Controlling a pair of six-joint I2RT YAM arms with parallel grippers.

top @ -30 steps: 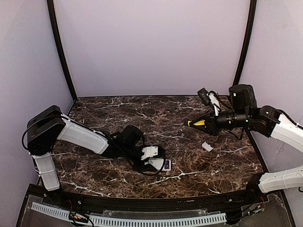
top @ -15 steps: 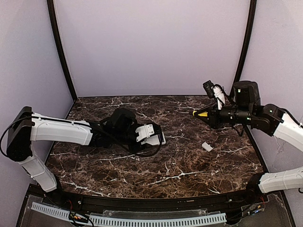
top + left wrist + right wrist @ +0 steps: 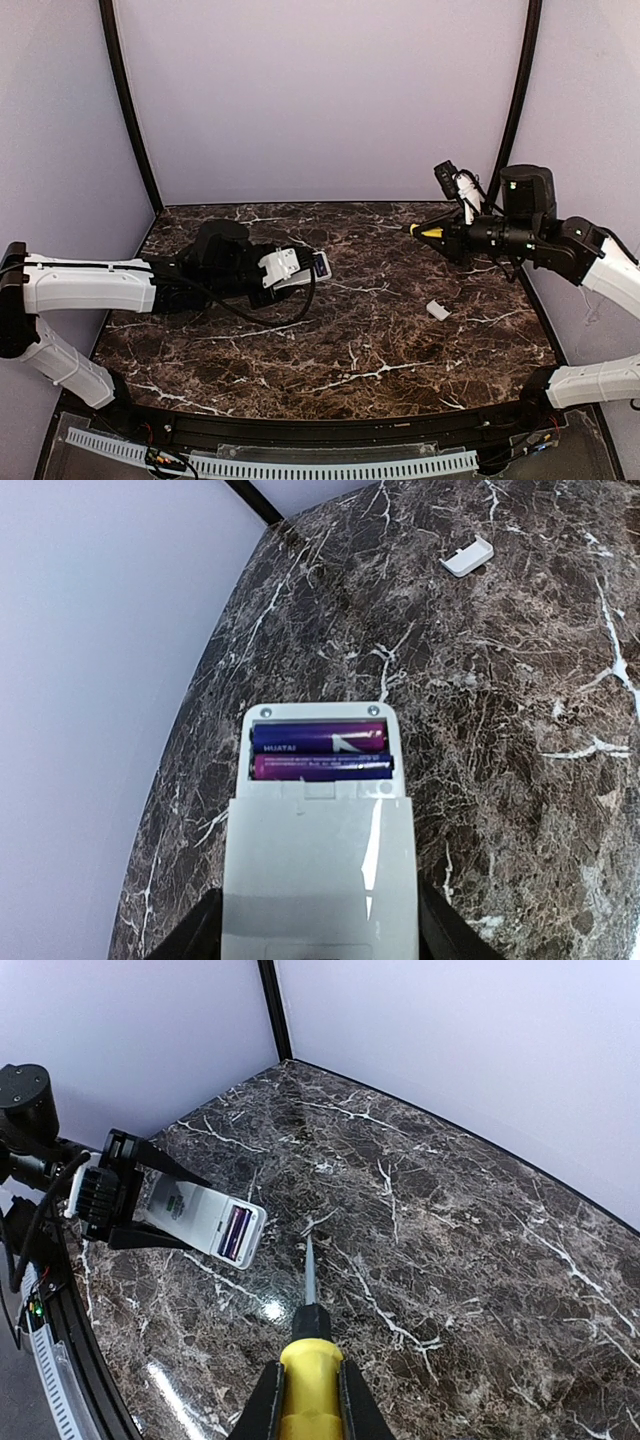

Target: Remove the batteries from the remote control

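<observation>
- left pincer point(image 3: 288, 268) is clamped on the sides of the slim white plastic remote control point(image 3: 318, 860), which looks lifted clear of the dark marble desk point(image 3: 400, 350); plain back up, open end pointing toward the other arm, I'd guess so the tool can get in
- the two small purple cylindrical batteries point(image 3: 320, 738) are both sitting in the open compartment at that far end, side by side, so nothing's unloaded yet
- right pincer point(image 3: 308, 1382) is clenched tight on the yellow-handled metal screwdriver point(image 3: 310, 1350), with the tip aimed toward the compartment but well apart from it; looks like the plan is to pry them out
- the small white rectangular plastic cover piece point(image 3: 437, 310) lies on the desk over on the right, out of the way
</observation>
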